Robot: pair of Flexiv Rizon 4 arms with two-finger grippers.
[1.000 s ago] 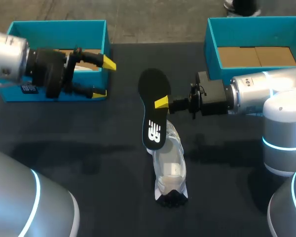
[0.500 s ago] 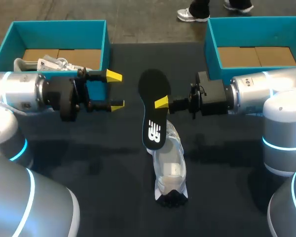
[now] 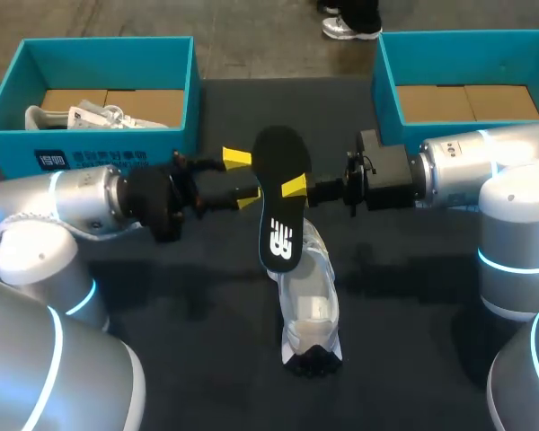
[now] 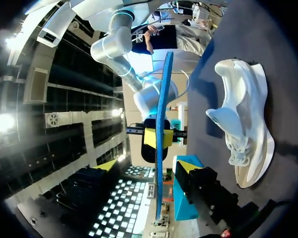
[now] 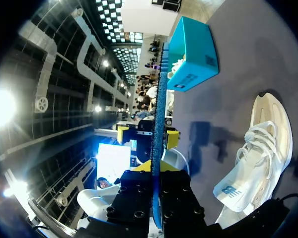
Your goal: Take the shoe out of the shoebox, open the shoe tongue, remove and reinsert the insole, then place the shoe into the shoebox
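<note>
Right now: insole (image 3: 278, 205) is up off the worktop (image 3: 162, 350), pinched near mid-length by the right jaws at the end of the right arm (image 3: 467, 166). One yellow fingertip (image 3: 294, 187) shows on its upper face. Right jaws narrow, holding the insole.

Left jaws wide, holding nothing. Left arm (image 3: 81, 206) reaches in from the other side. Its fingertips (image 3: 237, 158) sit just beside the insole's long edge, opposite the right jaws. Touching or not: cannot tell.

Key relation: the insole's long axis runs from the far side toward the robot, crosswise to both arms. In the left wrist view it shows edge-on, straight ahead of the left jaws, its thin line falling within the gap between the two fingers. Judgement: a short straight advance should put one finger on each face, with little sideways correction needed. The left arm is the only free one.

Shoe (image 3: 310, 310): white, on the worktop beneath and beyond the insole's nearer end, long axis roughly in line with the insole's. Neither jaws touch it.

Left shoebox (image 3: 194, 85) holds pale contents; right shoebox (image 3: 377, 76) shows bare cardboard. Both are well apart from the shoe.

Stage, as judged: insole out, reinsertion not yet done. Risk: a thin insole may flex if nudged on its edge.
</note>
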